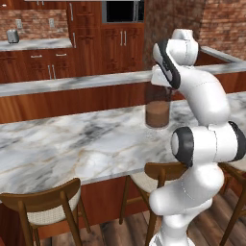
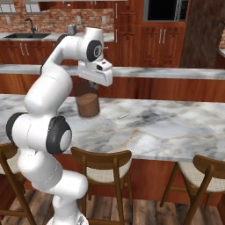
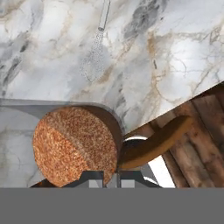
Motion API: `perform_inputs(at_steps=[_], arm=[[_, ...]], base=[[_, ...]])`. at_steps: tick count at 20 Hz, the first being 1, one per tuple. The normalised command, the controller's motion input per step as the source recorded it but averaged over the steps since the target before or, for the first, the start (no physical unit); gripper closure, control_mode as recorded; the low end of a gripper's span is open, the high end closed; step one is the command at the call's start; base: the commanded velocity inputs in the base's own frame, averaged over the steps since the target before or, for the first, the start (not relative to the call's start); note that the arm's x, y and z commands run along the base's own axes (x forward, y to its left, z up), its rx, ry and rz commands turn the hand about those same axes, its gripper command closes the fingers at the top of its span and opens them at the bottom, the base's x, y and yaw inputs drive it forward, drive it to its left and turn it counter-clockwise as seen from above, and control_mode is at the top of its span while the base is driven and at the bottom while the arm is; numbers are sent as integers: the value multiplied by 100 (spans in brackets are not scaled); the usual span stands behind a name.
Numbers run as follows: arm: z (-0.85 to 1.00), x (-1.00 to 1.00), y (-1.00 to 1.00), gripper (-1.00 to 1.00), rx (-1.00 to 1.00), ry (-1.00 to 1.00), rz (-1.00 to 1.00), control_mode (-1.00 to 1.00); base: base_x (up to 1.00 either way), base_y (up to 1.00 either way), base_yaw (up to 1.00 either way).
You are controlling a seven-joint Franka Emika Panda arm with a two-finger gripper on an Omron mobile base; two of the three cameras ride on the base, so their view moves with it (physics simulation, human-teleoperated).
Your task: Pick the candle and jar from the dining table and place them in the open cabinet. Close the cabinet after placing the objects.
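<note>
The jar (image 1: 157,111), clear glass with a brown granular lower half, is held upright above the dining table (image 1: 72,139) toward its near edge. My gripper (image 3: 111,177) comes straight down on it from above, and its two dark tips are shut on the jar's (image 3: 74,146) glass rim at one side. In the right base view the hand covers the top of the jar (image 2: 88,105), with the gripper (image 2: 92,86) at the rim. The jar's base is clear of the marble. The candle is out of view. Tall reddish-brown cabinets (image 1: 86,33) line the back wall, with the doors in view shut.
A faint whisk-like utensil (image 3: 97,50) lies on the marble close to the jar. Wooden stools (image 1: 53,204) (image 2: 103,165) stand along the table's near side. A raised marble counter (image 1: 72,84) runs behind the table. A silver toaster (image 1: 13,36) sits at the back left.
</note>
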Motion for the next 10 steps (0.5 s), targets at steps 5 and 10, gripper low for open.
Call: perform_inputs(at_steps=[5, 10], arm=[[11, -89, 0, 100, 0, 1, 26, -100], [-3, -83, 1, 100, 5, -1, 25, -100]], base=[[0, 0, 0], [0, 0, 0]])
